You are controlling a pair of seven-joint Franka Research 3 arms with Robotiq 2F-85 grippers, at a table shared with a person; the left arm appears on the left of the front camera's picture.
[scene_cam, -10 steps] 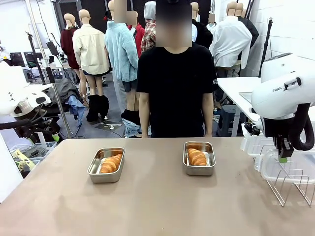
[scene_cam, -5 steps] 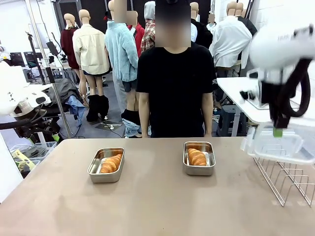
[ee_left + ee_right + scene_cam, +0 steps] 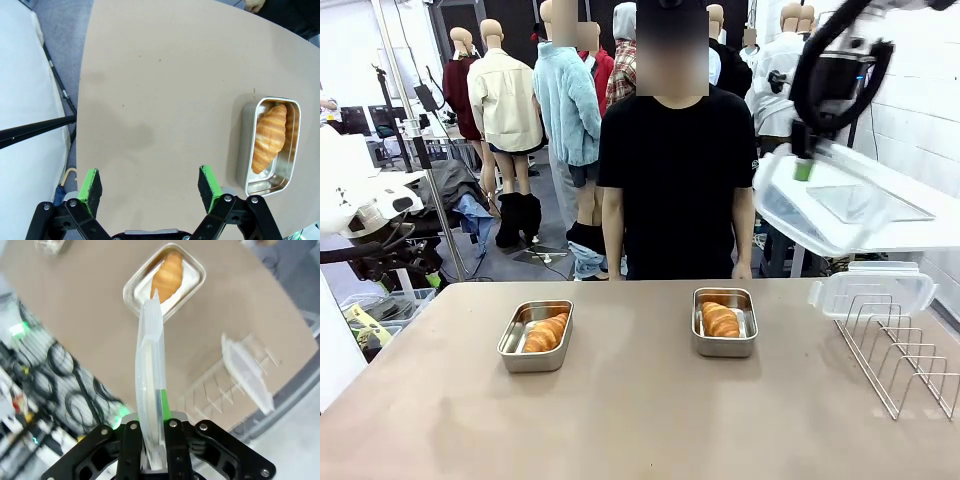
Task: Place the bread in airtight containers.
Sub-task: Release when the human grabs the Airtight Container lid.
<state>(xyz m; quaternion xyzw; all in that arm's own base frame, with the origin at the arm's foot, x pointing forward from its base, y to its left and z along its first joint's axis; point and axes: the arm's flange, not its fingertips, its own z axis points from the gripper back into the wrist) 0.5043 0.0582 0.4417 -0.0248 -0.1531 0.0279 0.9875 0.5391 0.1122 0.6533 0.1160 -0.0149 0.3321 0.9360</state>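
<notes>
Right pincer is clamping a clear lid, holding it tilted high above the surface.
Left pincer is hovering with its jaws wide apart, gripping nothing. One croissant is lying in the left tin, another croissant in the right tin; both tins are sitting uncovered. A second lid is resting on the wire rack.

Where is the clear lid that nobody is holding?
Front view: the spare lid sits on the wire rack on the robot's right side, right of the right-hand tin.
</notes>
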